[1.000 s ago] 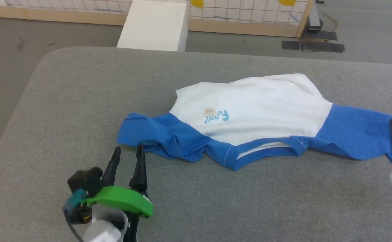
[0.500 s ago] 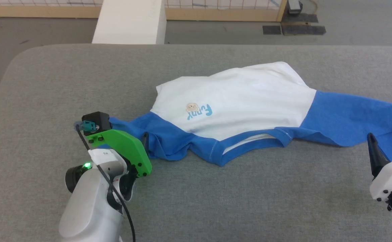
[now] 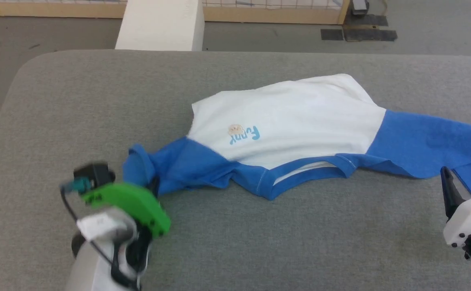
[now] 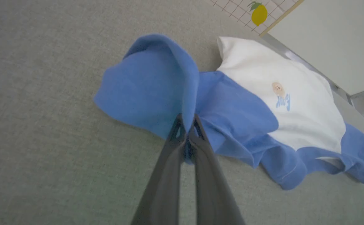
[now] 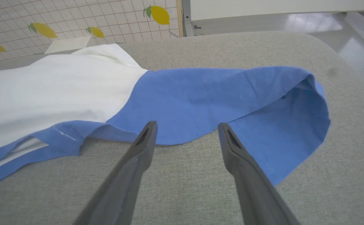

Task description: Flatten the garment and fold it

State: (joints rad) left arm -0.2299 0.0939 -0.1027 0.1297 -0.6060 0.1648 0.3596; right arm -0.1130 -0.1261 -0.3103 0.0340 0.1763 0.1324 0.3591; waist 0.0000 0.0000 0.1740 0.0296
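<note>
Two sleeves stretch garment (image 3: 300, 117) left-right: left gripper (image 4: 187, 125) clamps left sleeve (image 3: 170, 167); right gripper (image 5: 188, 125), jaws wide, nr right sleeve (image 3: 425, 141).

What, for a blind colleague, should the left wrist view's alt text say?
The left jaws are shut on a blue sleeve of the garment, the cloth humped over them; its white body with small lettering lies beyond on the grey padded surface.

The T-shirt (image 3: 300, 117) lies spread across the middle and right of the head view, its white body lightly wrinkled. Its blue neckband (image 3: 300, 176) faces the bottom edge. The sleeve at frame left (image 3: 186, 167) is bunched, its end raised in a fold; the sleeve at frame right (image 3: 429, 139) lies flatter. Small light-blue lettering (image 3: 245, 135) sits centre-left.
</note>
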